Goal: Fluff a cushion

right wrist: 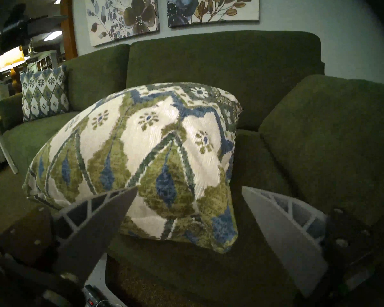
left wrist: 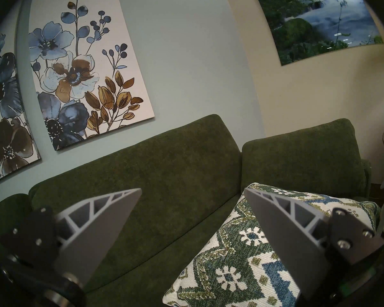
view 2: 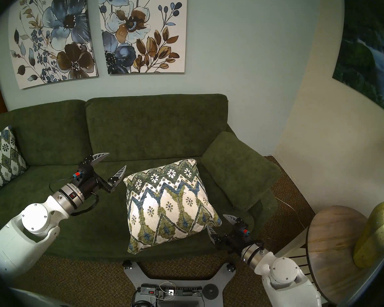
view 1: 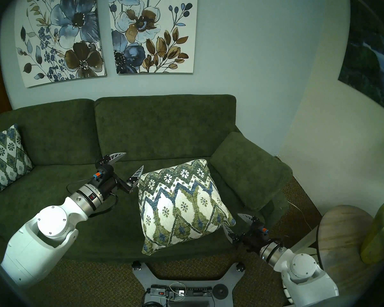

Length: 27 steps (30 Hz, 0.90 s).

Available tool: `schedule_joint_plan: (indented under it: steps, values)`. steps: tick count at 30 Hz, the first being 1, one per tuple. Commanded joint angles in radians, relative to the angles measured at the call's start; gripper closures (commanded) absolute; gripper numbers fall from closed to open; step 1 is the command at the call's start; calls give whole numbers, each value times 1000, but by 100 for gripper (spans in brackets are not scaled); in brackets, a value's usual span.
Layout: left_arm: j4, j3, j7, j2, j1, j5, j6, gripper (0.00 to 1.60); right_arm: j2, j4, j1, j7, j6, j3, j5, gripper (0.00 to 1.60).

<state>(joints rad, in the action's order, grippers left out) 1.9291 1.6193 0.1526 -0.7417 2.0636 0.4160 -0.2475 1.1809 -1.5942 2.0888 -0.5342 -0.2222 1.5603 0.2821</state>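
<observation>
On the sofa (view 1: 164, 136) seat, right of middle, your cushion (view 1: 182, 202) lies tilted, plump, its far corner close to the right armrest (view 1: 248, 171). Left claw (view 1: 130, 164) stands just off its far-left corner, fingers spread wide, gripping nothing. Right claw (view 1: 235, 224) sits at the near-right corner, fingers apart, one above and one below the tip; contact uncertain, no grip. Twin cushion (view 1: 5, 158) rests at the far left, well apart. Judged progress: cushion looks full, yet neither claw holds it; whether more squeezing remains, you cannot tell from here.
</observation>
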Motion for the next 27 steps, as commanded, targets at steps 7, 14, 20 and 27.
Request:
schedule_joint_plan:
  steps: [7,14,20,27]
  values:
    - [5,1,0,2,0,0,-5,0,32,238,-164,-22,-2,-45,-4,0]
    - [5,0,-1,3,-1,1,-4,0,44,258,-236,-47,1,-33,17,0]
    - [5,0,-2,4,-1,1,-5,0,43,274,-293,-77,4,-25,36,0]
    - [6,0,-3,5,0,1,-6,0,65,415,-371,-133,-6,-68,31,0]
